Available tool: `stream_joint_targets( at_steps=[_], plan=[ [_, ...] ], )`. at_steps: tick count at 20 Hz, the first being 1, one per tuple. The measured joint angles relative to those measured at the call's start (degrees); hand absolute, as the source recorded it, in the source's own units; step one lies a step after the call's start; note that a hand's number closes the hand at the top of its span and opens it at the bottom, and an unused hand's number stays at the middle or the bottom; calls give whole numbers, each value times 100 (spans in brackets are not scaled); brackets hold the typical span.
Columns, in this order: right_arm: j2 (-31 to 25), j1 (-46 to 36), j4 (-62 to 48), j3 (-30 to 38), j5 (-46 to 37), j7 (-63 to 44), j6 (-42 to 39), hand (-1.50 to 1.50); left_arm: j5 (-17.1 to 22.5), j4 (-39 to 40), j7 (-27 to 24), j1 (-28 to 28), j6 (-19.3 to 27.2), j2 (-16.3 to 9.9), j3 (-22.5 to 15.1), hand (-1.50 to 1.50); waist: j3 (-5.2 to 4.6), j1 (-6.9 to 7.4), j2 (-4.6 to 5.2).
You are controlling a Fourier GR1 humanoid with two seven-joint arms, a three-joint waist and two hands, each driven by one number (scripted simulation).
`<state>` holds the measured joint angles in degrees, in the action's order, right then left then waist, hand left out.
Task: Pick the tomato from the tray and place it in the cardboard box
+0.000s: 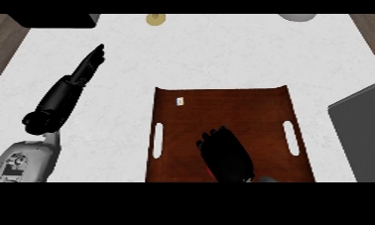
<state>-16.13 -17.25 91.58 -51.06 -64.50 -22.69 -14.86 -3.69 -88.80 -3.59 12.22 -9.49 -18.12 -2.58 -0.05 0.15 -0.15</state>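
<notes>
A brown tray (271,110) with two slot handles lies on the white counter at lower centre. My right hand (227,155) hangs over the tray's near half, fingers stretched forward and only slightly bent. A thin sliver of red, the tomato (211,170), peeks out under the palm's left edge; the rest of it is hidden by the hand. My left hand (89,65) rests open over the counter left of the tray, fingers straight and pointing away. A grey box-like object (355,135) stands at the right edge; I cannot tell whether it is the cardboard box.
A small white item (180,101) lies near the tray's far left corner. At the counter's far edge are a small yellow object (155,19), a grey round object (296,17) and a black block (51,20).
</notes>
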Motion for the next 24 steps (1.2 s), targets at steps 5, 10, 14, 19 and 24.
stream_joint_targets(
  at_steps=[5,10,14,19,24],
  plan=[
    [-101,19,-267,1077,284,-1,488,150,-127,24,-57,-72,60,93,-45,0,7,-39,21],
    [-135,-218,-763,2810,888,-587,891,150,-45,0,-52,-39,23,51,61,0,13,-51,47],
    [-424,-413,-828,3478,890,-607,1119,150,-69,-78,-26,-92,-16,58,63,0,9,-29,26],
    [-696,-759,-271,3843,683,-982,782,150,-96,-61,-13,-97,-50,112,90,0,4,-32,7],
    [-792,-954,376,4453,508,-1757,767,150,-107,51,-65,-70,-87,102,147,0,1,-77,-5]
  ],
)
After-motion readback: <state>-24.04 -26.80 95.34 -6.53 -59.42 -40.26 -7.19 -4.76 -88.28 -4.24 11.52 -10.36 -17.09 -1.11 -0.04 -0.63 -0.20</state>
